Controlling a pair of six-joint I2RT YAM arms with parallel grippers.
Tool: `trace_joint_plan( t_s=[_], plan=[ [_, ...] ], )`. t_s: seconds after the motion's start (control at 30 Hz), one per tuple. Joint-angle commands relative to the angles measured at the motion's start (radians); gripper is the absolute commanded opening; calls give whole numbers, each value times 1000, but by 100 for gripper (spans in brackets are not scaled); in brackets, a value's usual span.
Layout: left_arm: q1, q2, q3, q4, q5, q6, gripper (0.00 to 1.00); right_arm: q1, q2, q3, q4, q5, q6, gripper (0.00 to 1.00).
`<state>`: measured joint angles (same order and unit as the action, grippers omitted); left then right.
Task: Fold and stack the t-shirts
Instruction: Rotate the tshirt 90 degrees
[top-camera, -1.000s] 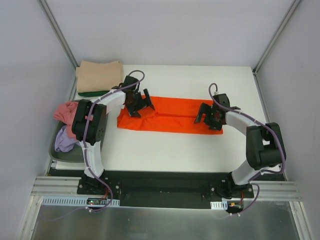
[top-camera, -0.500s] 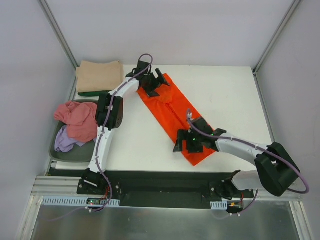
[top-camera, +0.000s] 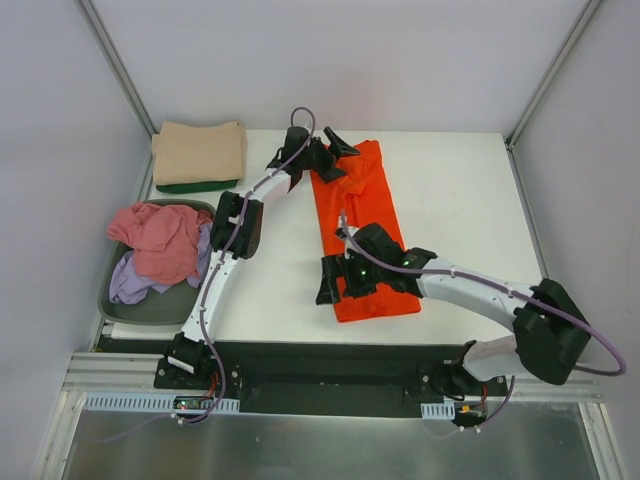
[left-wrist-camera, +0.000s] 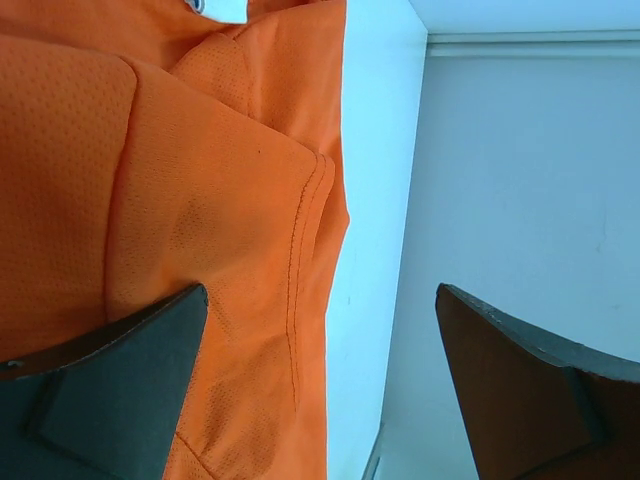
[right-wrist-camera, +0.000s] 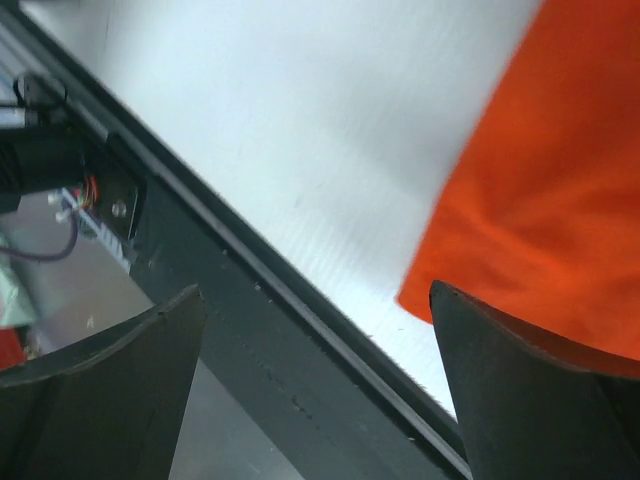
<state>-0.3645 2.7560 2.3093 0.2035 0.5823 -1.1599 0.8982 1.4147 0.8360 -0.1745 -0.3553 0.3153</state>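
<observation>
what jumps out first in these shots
The bright orange t-shirt stands out, folded into a long strip down the middle of the white table, with the left gripper at its far end and the right gripper at its near end. Next, the pink t-shirt heaped in the dark basket at the left edge.

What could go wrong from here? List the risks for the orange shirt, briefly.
1. The orange t-shirt lies with its near end close to the front edge of the table. A pull toward the arm bases could drag it over.
2. The left tool and right tool both stand open, so nothing clamps the cloth. The layers of the long strip may slide apart if it is moved.
</observation>
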Motion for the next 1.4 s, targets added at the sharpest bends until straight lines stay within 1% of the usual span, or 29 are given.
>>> trace_joint_plan(
  t_s=[0.0, 0.07, 0.17, 0.23, 0.3, 0.4, 0.5, 0.67, 0.8, 0.87, 0.93, 1.0, 1.07, 1.1, 1.17, 1.27, 1.37],
  plan=[
    [1, 56, 12, 80, 18, -11, 99, -140, -137, -4, -88, 133, -68, 96],
    [1, 60, 9, 85, 13, -9, 99, -241, -160, -44, -89, 128, -61, 96],
    [-4, 62, 12, 111, 14, 3, 99, -338, -142, -95, -95, 159, -84, 96],
    [-10, 56, 12, 100, -7, 17, 99, -372, -106, -106, -106, 144, -100, 96],
    [-13, 56, 15, 102, -16, 25, 99, -377, -68, -113, -102, 147, -88, 96],
    [-16, 62, 33, 105, -15, 31, 99, -377, -14, -146, -50, 96, -48, 96],
    [-17, 54, 33, 103, -25, 37, 99, -345, 0, -179, -1, 49, -13, 96],
    [-19, 45, 29, 111, -13, 42, 99, -222, 9, -192, 49, 36, 54, 96],
    [-24, -13, -25, 120, 13, 78, 99, -124, -36, -192, 64, 130, 100, 96],
    [-31, -57, -65, 109, 27, 115, 99, -114, -68, -189, 55, 162, 97, 96],
    [-43, -132, -122, 91, 18, 173, 99, -114, -112, -184, 31, 229, 94, 96],
    [-54, -221, -192, 70, -22, 230, 99, -113, -172, -164, -22, 294, 78, 96],
    [-63, -312, -229, 5, -32, 287, 99, -114, -244, -134, -95, 349, 33, 96],
    [-68, -365, -247, -16, -33, 308, 99, -114, -288, -118, -146, 437, 18, 96],
    [-77, -477, -324, -41, -22, 344, 99, -123, -377, -107, -209, 519, 2, 96],
    [-102, -675, -459, -82, -41, 432, 99, -146, -514, -144, -232, 552, 21, 96],
    [-122, -888, -623, -189, -75, 512, 99, -159, -635, -212, -237, 520, 39, 96]
  ],
)
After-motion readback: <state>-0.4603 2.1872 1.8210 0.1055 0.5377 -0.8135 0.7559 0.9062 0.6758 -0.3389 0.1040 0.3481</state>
